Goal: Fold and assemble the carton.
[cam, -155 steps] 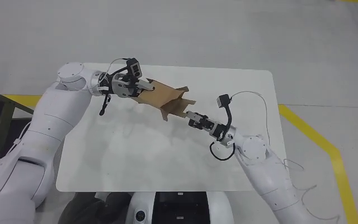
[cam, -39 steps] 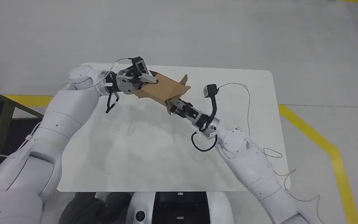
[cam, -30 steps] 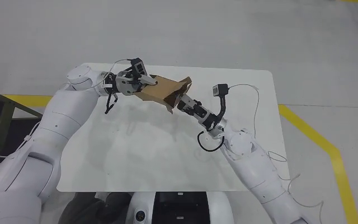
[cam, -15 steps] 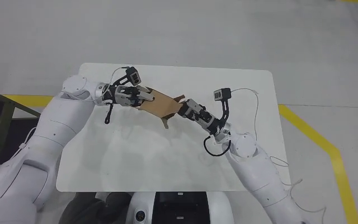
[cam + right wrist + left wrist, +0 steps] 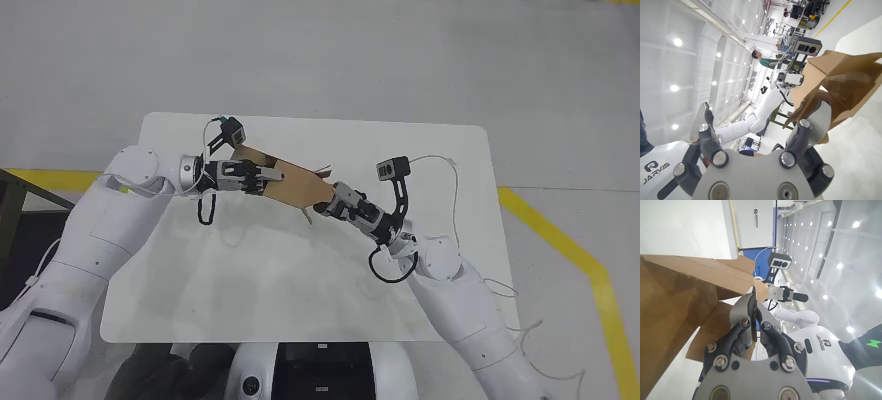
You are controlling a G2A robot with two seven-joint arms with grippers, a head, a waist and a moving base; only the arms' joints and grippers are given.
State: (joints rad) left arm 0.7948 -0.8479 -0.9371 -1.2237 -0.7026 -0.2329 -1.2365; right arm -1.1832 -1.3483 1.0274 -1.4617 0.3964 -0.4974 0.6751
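1. Now, at the left end of the carton (image 5: 295, 182), the left hand (image 5: 268, 176) has its fingers pressed together on a single cardboard edge, pinching it firmly.
2. The carton itself is brown and only partly opened. It hangs above the white surface (image 5: 250, 290), stretched between the two hands, with loose flaps sticking out at its right end.
3. At that right end, the right hand (image 5: 326, 204) is spread wide and grips nothing. One finger lies tucked against a flap, while the other stands out in open air, away from the cardboard.
4. The step in hand looks like working the right-end flaps into shape, with most of the folding not yet done.
5. To do it well, treat the left pinch as the anchor and hold it steady, so the carton cannot swing around that one edge.
6. Let the tucked finger press with its flat side along the flap's crease, gently enough not to dent the wall.
7. A push off the crease would likely twist the carton instead of folding it.
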